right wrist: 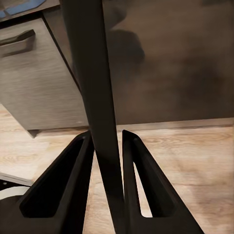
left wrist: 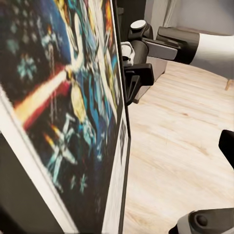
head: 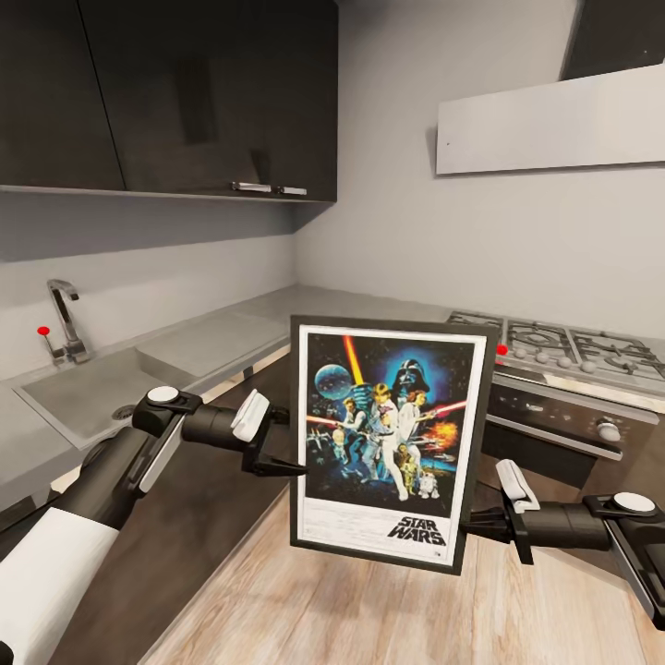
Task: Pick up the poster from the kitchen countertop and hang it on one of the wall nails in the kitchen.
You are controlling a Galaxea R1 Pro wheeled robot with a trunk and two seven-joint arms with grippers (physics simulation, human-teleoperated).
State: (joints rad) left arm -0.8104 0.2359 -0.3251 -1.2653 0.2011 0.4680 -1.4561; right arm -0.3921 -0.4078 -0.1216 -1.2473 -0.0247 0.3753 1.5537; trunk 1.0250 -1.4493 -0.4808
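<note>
The poster (head: 383,434), a framed Star Wars print, hangs upright over the floor between both grippers. My left gripper (head: 294,466) meets its left edge, one finger lapping over the black frame. At the lower right edge, my right gripper (head: 473,525) is shut on the frame. In the right wrist view the frame's thin dark edge (right wrist: 95,87) runs between the two fingers (right wrist: 63,185). The left wrist view looks along the poster's face (left wrist: 73,107) to the right gripper (left wrist: 130,83). The pale grey countertop (head: 231,328) lies behind. The wall nails are too small to make out on the wall (head: 388,185).
A steel sink (head: 83,397) and chrome tap (head: 66,319) sit at the left of the worktop, a gas hob (head: 563,346) over an oven (head: 554,420) at the right. Dark upper cabinets (head: 185,92) and a pale hood (head: 554,120) hang above. Wooden floor (head: 369,610) lies below.
</note>
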